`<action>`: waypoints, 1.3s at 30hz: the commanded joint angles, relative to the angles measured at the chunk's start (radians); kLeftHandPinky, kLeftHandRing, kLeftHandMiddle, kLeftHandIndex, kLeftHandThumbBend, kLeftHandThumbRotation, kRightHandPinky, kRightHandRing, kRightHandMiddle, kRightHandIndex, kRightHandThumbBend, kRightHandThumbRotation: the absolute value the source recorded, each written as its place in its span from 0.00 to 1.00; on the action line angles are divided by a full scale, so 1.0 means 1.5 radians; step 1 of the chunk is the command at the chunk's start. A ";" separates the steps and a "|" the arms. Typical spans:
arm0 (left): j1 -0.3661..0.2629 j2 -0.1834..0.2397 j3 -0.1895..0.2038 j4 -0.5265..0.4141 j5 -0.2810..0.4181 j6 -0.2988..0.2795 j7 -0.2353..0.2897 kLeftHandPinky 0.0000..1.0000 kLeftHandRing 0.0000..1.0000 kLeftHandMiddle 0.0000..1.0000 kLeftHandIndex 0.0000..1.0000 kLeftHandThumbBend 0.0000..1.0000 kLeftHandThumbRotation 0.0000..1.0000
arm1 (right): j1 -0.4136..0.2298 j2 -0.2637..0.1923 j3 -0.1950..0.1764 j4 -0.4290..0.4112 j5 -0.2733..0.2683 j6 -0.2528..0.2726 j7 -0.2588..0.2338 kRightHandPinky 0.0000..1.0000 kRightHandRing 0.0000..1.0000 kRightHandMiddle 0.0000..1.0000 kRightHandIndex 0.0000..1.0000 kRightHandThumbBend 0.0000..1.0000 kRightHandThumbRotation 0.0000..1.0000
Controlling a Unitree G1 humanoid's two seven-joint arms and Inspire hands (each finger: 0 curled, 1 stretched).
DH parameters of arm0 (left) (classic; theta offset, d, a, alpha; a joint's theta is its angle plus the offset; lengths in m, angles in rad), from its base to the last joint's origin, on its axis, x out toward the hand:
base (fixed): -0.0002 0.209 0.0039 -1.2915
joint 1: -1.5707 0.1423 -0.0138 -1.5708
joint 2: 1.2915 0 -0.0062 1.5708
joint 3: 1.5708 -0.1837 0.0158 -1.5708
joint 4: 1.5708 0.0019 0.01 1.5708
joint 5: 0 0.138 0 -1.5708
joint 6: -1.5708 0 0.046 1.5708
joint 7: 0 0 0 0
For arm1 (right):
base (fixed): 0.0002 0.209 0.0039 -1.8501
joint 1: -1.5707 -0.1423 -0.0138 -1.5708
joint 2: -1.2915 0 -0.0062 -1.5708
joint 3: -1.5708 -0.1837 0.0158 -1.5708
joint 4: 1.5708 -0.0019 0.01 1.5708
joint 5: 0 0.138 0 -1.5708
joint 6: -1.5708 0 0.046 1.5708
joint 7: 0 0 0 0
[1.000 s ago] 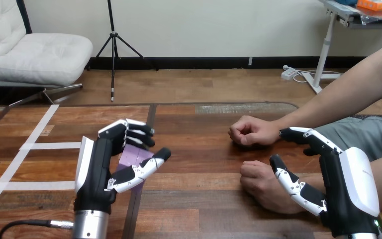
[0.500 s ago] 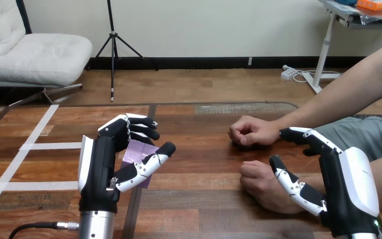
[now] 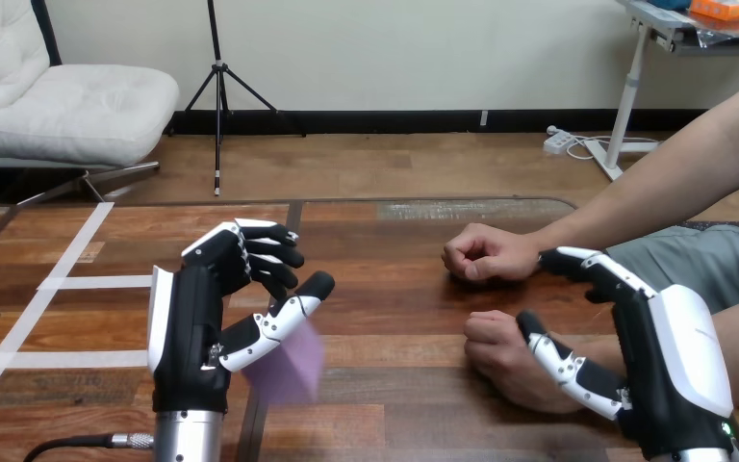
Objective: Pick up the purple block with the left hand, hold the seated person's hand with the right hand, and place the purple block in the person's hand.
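left robot hand (image 3: 197, 327) raised over the counter (image 3: 394, 298), fingers curled in above the outstretched thumb, nothing between them. purple block (image 3: 289, 373) blurred just under that thumb, outside the grasp; contact with the counter unclear. right robot hand (image 3: 669, 366) spread wide, thumb above the person's nearer fist (image 3: 500, 351). farther fist (image 3: 481, 255) rests on the counter.

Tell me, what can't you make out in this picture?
- Head view: purple block is a blur beneath the left hand; whether it is held is unclear.
- Head view: right hand covers the wrist of the person's nearer hand; any grip is hidden.
- Head view: the person's arms are cut off by the right edge.
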 commanded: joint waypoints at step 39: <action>-0.021 -0.051 0.042 -0.005 -0.064 -0.034 -0.114 0.32 0.39 0.48 0.50 0.82 0.14 | -0.028 -0.134 -0.022 -0.140 -0.059 0.153 0.186 0.92 0.90 0.90 0.89 0.82 0.20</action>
